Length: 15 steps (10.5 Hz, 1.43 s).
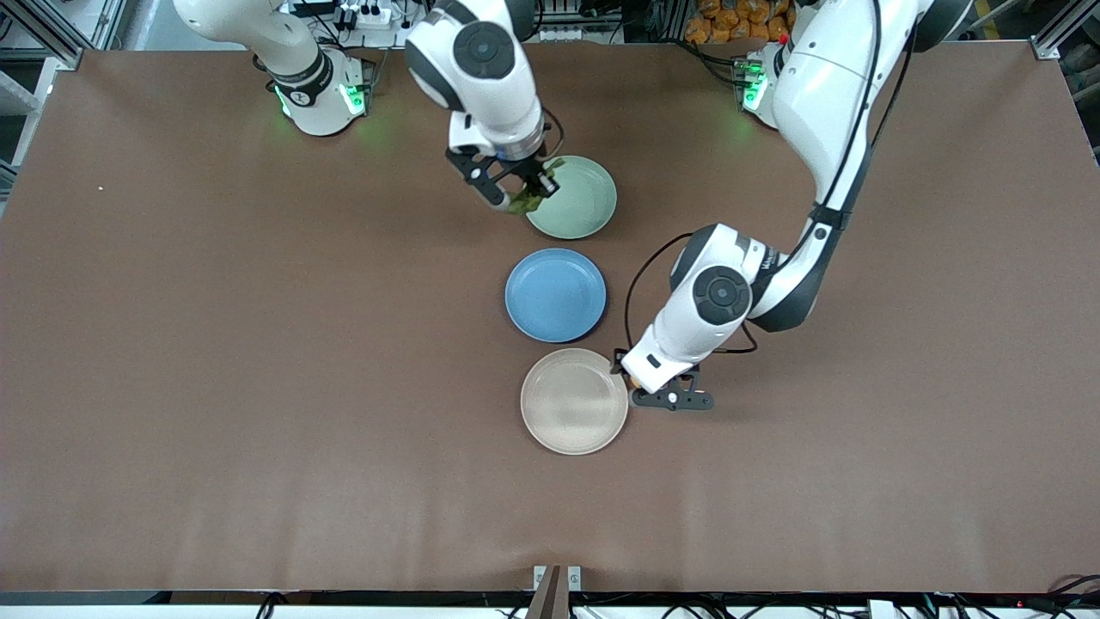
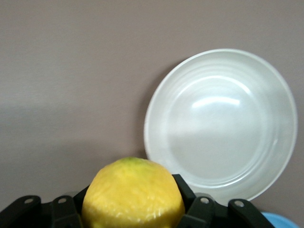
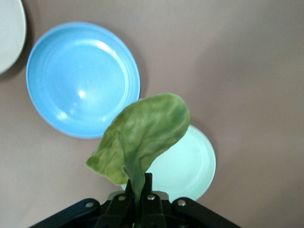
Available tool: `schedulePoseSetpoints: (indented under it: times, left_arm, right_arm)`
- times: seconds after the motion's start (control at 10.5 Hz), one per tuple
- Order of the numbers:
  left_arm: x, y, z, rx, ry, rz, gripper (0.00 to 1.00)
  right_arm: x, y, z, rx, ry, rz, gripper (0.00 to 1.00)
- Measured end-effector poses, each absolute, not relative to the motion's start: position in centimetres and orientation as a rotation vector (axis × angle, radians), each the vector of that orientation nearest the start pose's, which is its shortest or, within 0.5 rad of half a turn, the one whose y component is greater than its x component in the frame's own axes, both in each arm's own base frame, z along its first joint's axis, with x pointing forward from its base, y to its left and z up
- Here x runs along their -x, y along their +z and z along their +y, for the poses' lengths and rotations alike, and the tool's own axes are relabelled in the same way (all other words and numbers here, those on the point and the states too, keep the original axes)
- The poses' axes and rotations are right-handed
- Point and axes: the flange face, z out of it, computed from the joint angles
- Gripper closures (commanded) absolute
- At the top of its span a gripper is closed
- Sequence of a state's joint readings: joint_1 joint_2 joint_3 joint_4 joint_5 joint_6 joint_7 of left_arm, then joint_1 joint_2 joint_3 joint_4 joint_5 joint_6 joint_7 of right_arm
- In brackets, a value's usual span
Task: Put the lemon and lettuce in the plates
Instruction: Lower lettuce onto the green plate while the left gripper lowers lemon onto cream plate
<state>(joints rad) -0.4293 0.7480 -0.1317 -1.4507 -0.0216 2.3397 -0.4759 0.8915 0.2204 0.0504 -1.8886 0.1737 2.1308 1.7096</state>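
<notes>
I had the right gripper (image 1: 514, 191) up in the air over the rim of the mint green plate (image 1: 584, 202), on the side toward the right arm's end of the table. Its fingers were closed tight on the stem of the lettuce (image 3: 142, 135), and the leaf stood out from the fingertips, partly covering my right wrist view of that plate (image 3: 190, 166). The mint green plate was the one farthest from the front camera, with nothing lying in it.

The left gripper (image 1: 669, 397) was low, just beside the cream plate (image 1: 574, 401), toward the left arm's end of the table. Its fingers were clamped on either side of the lemon (image 2: 133, 194), which filled the gap between them in the left wrist view. The cream plate (image 2: 221, 126) was bare inside and sat nearest the front camera.

Between the two plates lay the blue plate (image 1: 555, 295), also bare, all three in a line on the brown table (image 1: 258, 387)
</notes>
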Motion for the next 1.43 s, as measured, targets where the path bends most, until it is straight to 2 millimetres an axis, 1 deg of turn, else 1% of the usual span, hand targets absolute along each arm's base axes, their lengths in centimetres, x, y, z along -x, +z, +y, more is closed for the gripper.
schedulePoseSetpoints:
  times: [0.1,0.19,0.29,0.38,0.48,0.57,0.76,0.95,1.05,1.14,1.24,1.33,1.43]
  left_arm:
    - [-63.6,25.9,-38.9,3.313,-0.14,0.02,0.88]
    - [-63.8,25.7,-40.1,3.324,-0.158,0.001,0.87]
    - [-63.8,25.4,-41.1,3.337,-0.186,-0.006,0.87]
    - [-63.9,24.9,-41.8,3.352,-0.227,-0.006,0.87]
    - [-63.8,24.0,-42.3,3.367,-0.27,-0.003,0.86]
    - [-63.7,22.7,-42.9,3.38,-0.308,-0.002,0.86]
    - [-63.1,20.1,-43.7,3.393,-0.335,-0.002,0.86]
    - [-62.9,19.0,-44.1,3.398,-0.345,0.001,0.8]
    - [-62.7,18.6,-44.2,3.4,-0.351,0.003,0.73]
    - [-62.7,18.2,-44.3,3.4,-0.352,0.004,0.5]
    - [-62.8,18.1,-44.2,3.401,-0.355,-0.006,0.01]
    - [-63.0,18.3,-44.2,3.403,-0.361,-0.035,0.0]
    - [-63.1,18.6,-44.2,3.406,-0.368,-0.058,0.0]
  right_arm:
    - [-33.8,38.8,51.4,2.808,0.234,1.278,0.94]
    - [-32.2,37.7,52.6,2.829,0.239,1.282,0.92]
    - [-31.1,36.5,53.4,2.85,0.241,1.292,0.87]
    - [-30.3,35.3,54.0,2.871,0.244,1.297,0.76]
    - [-29.8,34.0,54.3,2.886,0.247,1.308,0.54]
    - [-29.6,33.0,54.6,2.898,0.249,1.316,0.01]
    - [-29.7,32.0,54.6,2.913,0.231,1.313,0.0]
    - [-30.0,32.2,54.7,2.911,0.214,1.306,0.0]
    - [-30.1,32.4,54.8,2.907,0.211,1.304,0.0]
    - [-30.3,32.6,54.8,2.905,0.2,1.302,0.0]
    - [-30.8,32.6,54.5,2.909,0.176,1.298,0.0]
    - [-31.7,32.6,54.0,2.911,0.156,1.298,0.0]
    - [-33.2,32.5,53.1,2.912,0.151,1.294,0.0]
